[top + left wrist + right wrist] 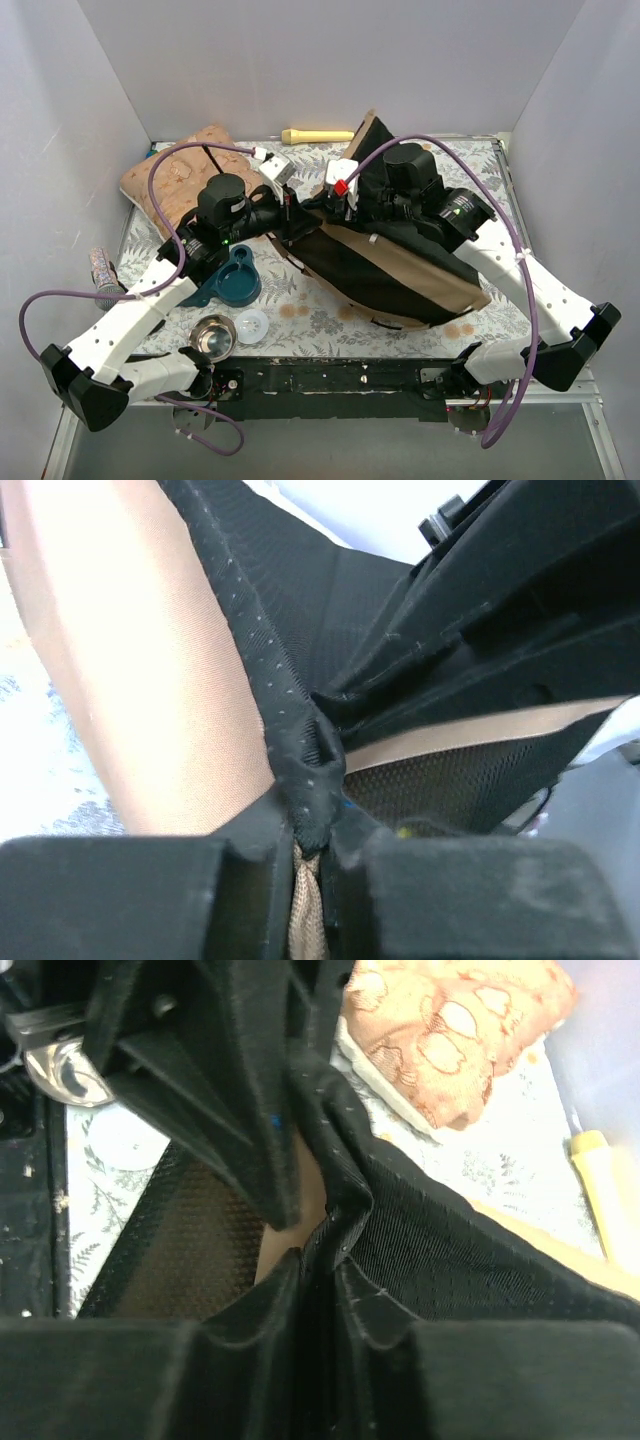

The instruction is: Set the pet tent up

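Tent: pet tent (400, 275) lies collapsed mid-table, its long axis running far-left to near-right.
Left gripper (310, 845): pinching the tent's black trim.
Right gripper (318, 1280): clamped on fabric just beside it, both at the tent's far-left end.

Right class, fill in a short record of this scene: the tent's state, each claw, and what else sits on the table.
Tent: tan and black, slumped, not standing
Left claw: shut on black tent trim
Right claw: shut on black tent fabric
Far side: patterned cushion, yellow cylinder
Near left: teal pet feeder, metal bowl, white lid
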Tool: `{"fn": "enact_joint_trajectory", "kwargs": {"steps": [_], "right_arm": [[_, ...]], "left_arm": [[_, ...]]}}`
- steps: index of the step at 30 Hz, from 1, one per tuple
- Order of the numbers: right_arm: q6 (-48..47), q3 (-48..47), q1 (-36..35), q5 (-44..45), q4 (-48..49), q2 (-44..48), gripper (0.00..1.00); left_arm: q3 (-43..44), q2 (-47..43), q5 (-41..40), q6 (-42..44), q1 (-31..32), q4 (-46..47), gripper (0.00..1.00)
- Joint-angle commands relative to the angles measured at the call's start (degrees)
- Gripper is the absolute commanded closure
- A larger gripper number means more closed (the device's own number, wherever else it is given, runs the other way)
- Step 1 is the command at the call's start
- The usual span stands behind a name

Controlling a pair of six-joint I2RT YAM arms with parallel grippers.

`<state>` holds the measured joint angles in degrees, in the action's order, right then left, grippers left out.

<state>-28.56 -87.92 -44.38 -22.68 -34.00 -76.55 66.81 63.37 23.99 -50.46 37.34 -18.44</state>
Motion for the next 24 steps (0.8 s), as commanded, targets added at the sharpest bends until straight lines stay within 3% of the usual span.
{"fn": "enact_joint_trajectory", "kwargs": {"steps": [1,2,5,9,15,19,21,24], "right_arm": [[-3.96,1.17,-0.09,-3.96,3.15,0.35,0.93],[-4.14,1.35,-0.01,-3.52,2.97,0.87,0.99],[-5.1,1.96,1.83,-5.09,1.75,2.55,0.99],[-5.37,1.17,5.08,-8.69,-1.68,2.99,0.99],[-8.44,-1.02,8.17,-11.33,-5.37,2.38,0.99],[-8.62,-2.69,9.75,-11.43,-6.87,1.94,0.99],[-8.01,-2.87,10.28,-11.69,-6.52,2.37,0.99],[-5.91,-2.17,10.63,-11.86,-4.42,3.78,0.99]], "left_arm": [[1.04,-2.81,2.38,-0.69,0.54,3.06,0.76],[1.83,-3.08,2.12,-0.26,0.54,2.45,0.65],[5.86,-4.31,4.65,5.43,0.54,-1.85,0.31],[12.54,-6.68,10.45,12.83,0.54,-5.21,0.12],[31.15,-1.25,14.85,14.24,-2.44,-8.02,0.12],[45.57,4.38,16.27,8.63,-8.33,-8.02,0.16],[46.32,3.26,15.92,5.91,-11.92,-7.06,0.19],[36.32,-4.19,15.65,2.21,-17.2,-5.56,0.24]]}}
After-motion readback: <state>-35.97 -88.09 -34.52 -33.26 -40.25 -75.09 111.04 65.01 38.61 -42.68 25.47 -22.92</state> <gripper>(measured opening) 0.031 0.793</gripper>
